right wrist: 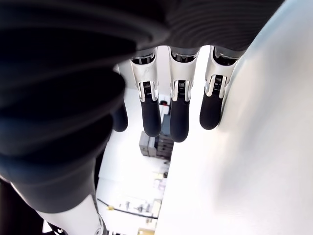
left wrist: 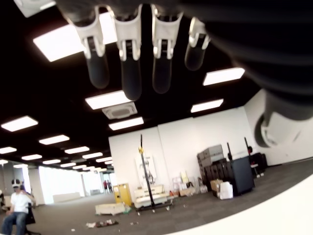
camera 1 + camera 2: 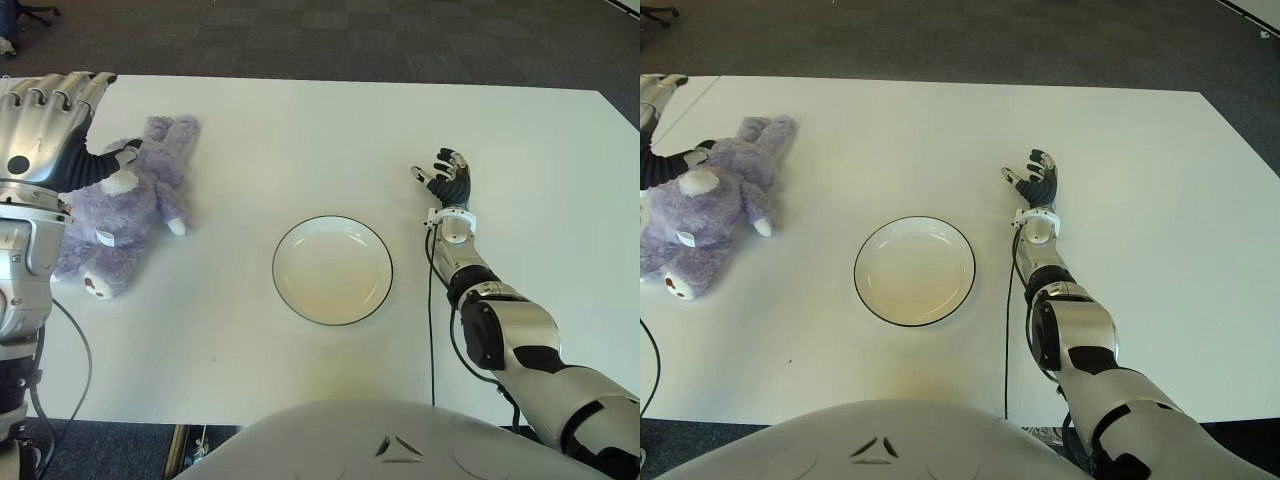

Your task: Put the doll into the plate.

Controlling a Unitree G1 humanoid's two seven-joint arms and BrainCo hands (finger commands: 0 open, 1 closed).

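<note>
My left hand [image 3: 45, 125] hovers fingers spread, holding nothing, just beside the purple plush bear [image 3: 125, 205] lying on the white table [image 3: 300, 130]. The empty plate [image 3: 332, 270] sits between my hands. My right hand [image 3: 446, 180] is relaxed open. My wrist views show the room beyond, not the bear.

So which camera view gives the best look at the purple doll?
The right eye view: the doll lies mostly in view on the table, with the left hand only at its edge. In the left eye view that hand covers part of its head. Neither wrist view shows it.
</note>
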